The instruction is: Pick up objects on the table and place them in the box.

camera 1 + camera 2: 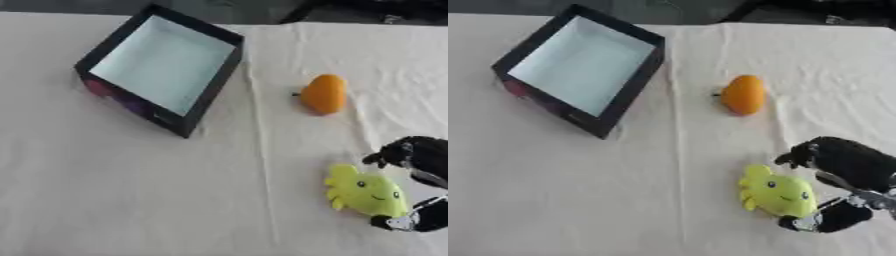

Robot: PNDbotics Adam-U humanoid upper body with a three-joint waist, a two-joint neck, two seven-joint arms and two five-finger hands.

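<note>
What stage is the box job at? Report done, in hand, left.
Done: nothing; the box shows only its pale bottom. In hand: the right hand is at the yellow plush toy, fingers on either side of its right edge, the toy not yet lifted off the cloth. Left: that toy and the orange fruit, which lies apart, right of the box. The left hand is not in view.

Both eyes sit in the head, looking steeply down on the counter [131, 200] from fairly close. Near-identical framing; right eye shifted sideways. Shared: box [162, 65] upper left, orange object [743, 94], yellow toy [780, 196], right hand [846, 165] at the right edge.
</note>
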